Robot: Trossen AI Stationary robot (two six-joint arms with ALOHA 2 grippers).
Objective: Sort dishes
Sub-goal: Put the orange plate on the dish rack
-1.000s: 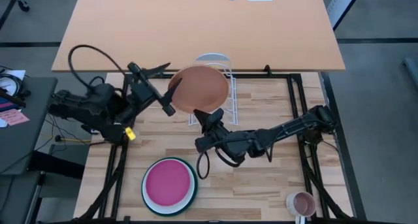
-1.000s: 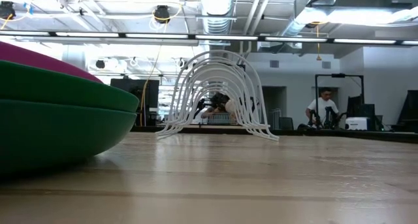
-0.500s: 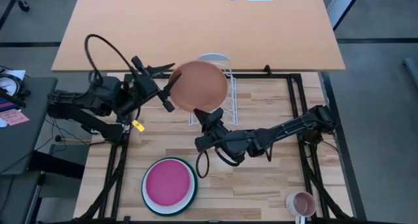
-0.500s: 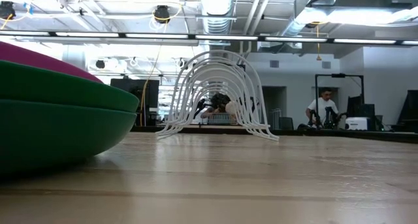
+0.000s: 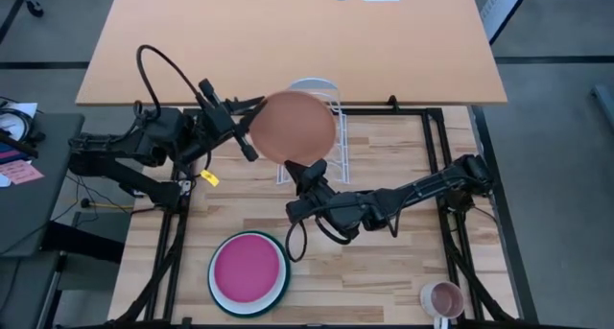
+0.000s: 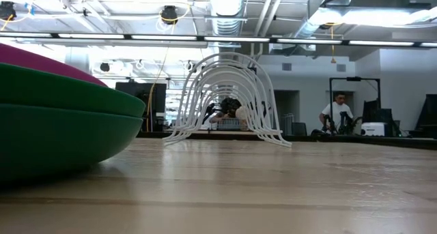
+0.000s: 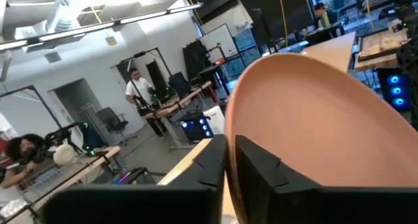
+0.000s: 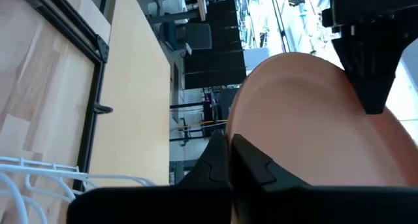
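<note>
Handover in progress. The terracotta plate [image 5: 293, 126] is held above the white wire rack [image 5: 317, 108], pinched at opposite rims: left gripper [image 5: 251, 129] clamped on one edge, right gripper [image 5: 305, 168] clamped on the other. Remaining plates [image 5: 248, 272] sit stacked near the front. Next, one gripper must release before the other slots the plate.

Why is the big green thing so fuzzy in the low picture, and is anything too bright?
Low view: the green plate sits right at the lens, so it's out of focus; ceiling lights glare white. Right wrist view: the windows behind the brown plate wash out.
</note>
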